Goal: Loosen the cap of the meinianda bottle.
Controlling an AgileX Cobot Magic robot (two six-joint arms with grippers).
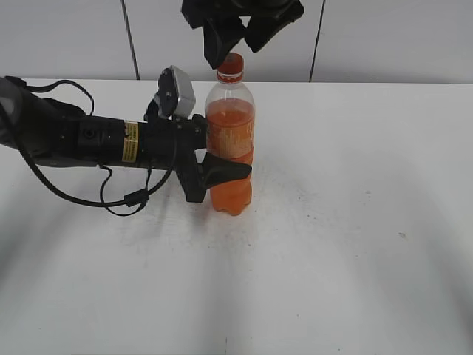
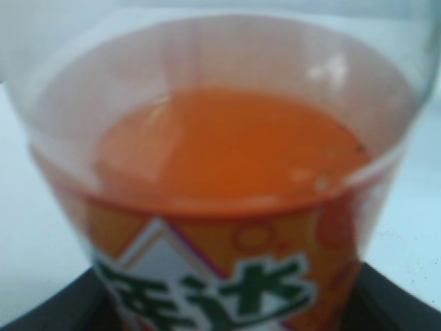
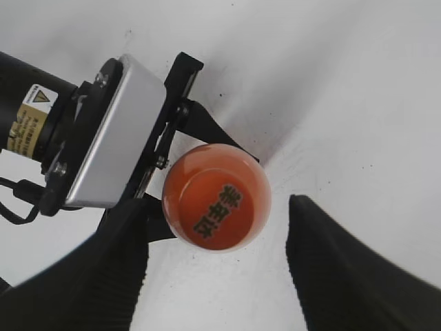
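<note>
The meinianda bottle [image 1: 230, 140] stands upright on the white table, part full of orange drink. My left gripper [image 1: 222, 166] is shut on its labelled waist from the left; the left wrist view shows the bottle [image 2: 227, 172] filling the frame between the jaws. The orange cap [image 1: 230, 66] sits on the bottle's neck. My right gripper [image 1: 242, 35] hangs open just above the cap, not touching it. In the right wrist view the cap [image 3: 217, 207], with dark characters on top, lies between and slightly beyond the two open black fingers [image 3: 217, 269].
The white table [image 1: 355, 222] stretches around the bottle. The left arm [image 1: 89, 140] with its cables reaches in above the table from the left. A pale panelled wall [image 1: 384, 37] stands behind.
</note>
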